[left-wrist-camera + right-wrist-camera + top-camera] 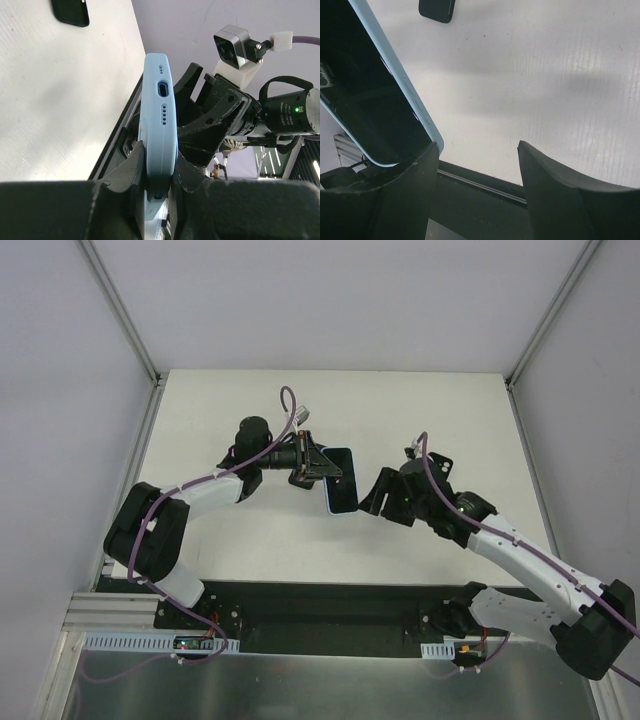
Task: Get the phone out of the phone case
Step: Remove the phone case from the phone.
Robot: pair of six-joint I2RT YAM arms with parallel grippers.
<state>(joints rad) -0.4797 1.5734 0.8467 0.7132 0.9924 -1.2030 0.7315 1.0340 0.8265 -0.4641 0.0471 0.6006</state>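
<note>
Left end effector (159, 172): nearest the lens; clenched across the thickness of the phone case (160, 125), close to its port end.
Phone case, location: held clear of the surface (60, 110), not resting on it; between the two arms in the top view.
Phone (365, 100): seated in the case, with pale blue rim showing all along the visible edge.
Right end effector (477, 160): jaws apart, nothing between them; one finger sits at the phone's near corner, contact cannot be told.
Long axis: runs roughly far-to-near over the surface in the top view; port end toward the far side.
Facing: screen up and tilted toward the right arm; case back toward the surface.
Step in hand (judged): right arm closing in on the free end to start the separation.
Doing it well (judged): keep the left clamp steady. Catch the rim at the near corner only and peel it off the glass rather than squeezing phone and case together. Go slowly, since the left pinch may trap the phone at its end.
</note>
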